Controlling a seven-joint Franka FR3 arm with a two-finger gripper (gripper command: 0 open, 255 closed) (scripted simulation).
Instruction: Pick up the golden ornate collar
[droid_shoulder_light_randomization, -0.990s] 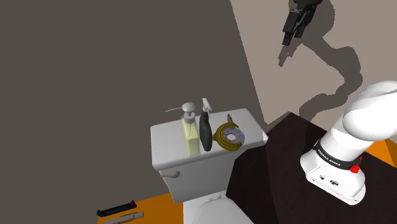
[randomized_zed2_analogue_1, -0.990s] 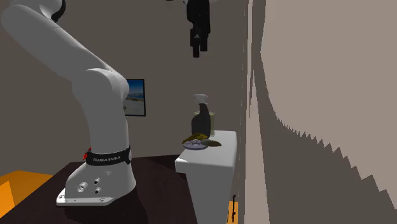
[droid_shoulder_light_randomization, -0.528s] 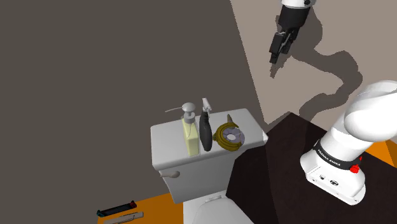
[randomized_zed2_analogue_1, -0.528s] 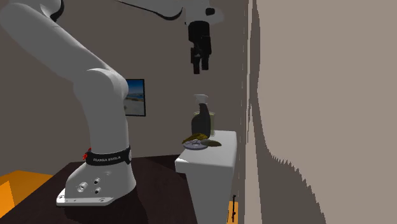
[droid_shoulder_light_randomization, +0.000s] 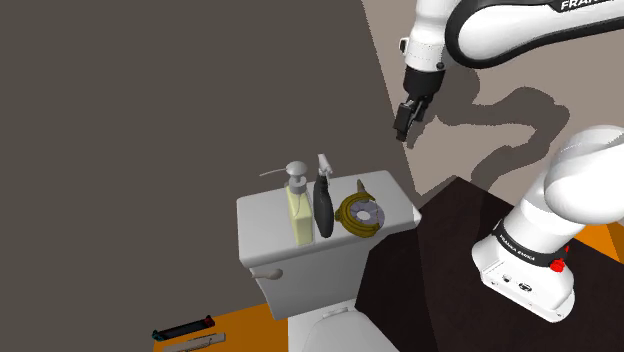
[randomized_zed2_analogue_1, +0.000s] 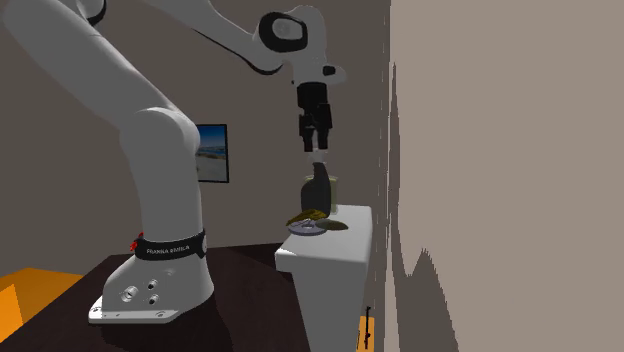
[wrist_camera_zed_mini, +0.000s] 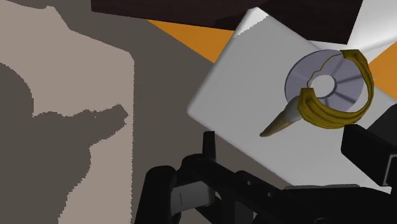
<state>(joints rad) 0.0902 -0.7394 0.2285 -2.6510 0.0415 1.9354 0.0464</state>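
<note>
An all-black two-finger gripper (droid_shoulder_light_randomization: 403, 126) hangs pointing down, high over a white toilet tank lid (droid_shoulder_light_randomization: 262, 218), probably lining up a descent; open or closed, I cannot tell. Well below it lies the golden ornate collar (wrist_camera_zed_mini: 327, 116), a curved band with a tapering tip, on a grey disc (wrist_camera_zed_mini: 304, 71).

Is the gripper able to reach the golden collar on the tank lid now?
Probably yes: the gripper hangs above the collar with nothing between them, though the dark spray bottle stands close beside it.
</note>
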